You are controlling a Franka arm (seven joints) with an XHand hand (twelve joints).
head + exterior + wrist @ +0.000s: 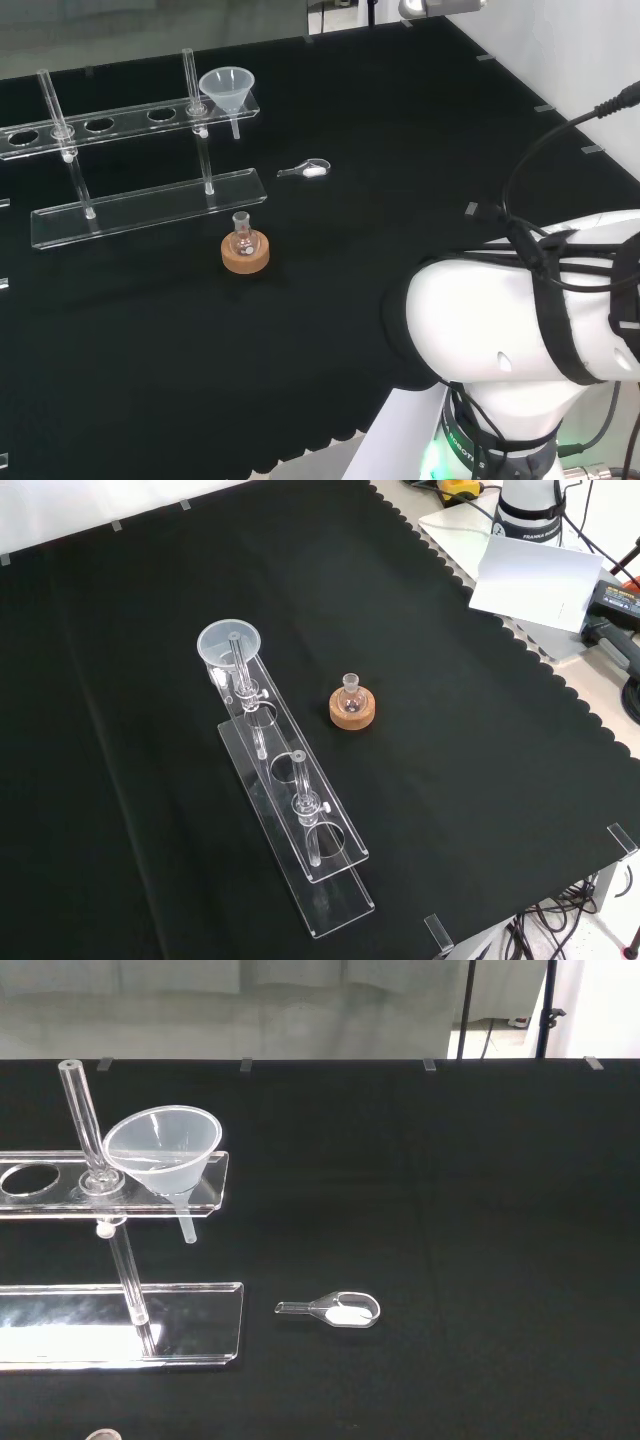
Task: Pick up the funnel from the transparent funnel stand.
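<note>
Head view first: your funnel (226,88) is sitting in the end hole at the right of the clear funnel stand (150,205), spout poking down through the upper shelf. The stand's at the far left of the black cloth (400,180). Just in front of it there's a small round-bottom flask (243,240) on a cork ring (245,255), and to the right of the stand a little clear scoop (308,170) with something white in it. The big white arm link (510,320) sits bottom right, well apart from all of that.

Front view: the stand runs diagonally down the middle, and the funnel (229,645) is at its upper end, seated in the shelf. The flask on the cork ring (353,708) is just to the right of the stand, not touching.

Wrist view: you're looking at the funnel (163,1148) in its hole, beside one upright rod (82,1125). The scoop (335,1309) lies flat on the cloth nearby. Can't tell what the hand's doing, so no call on open or closed.
</note>
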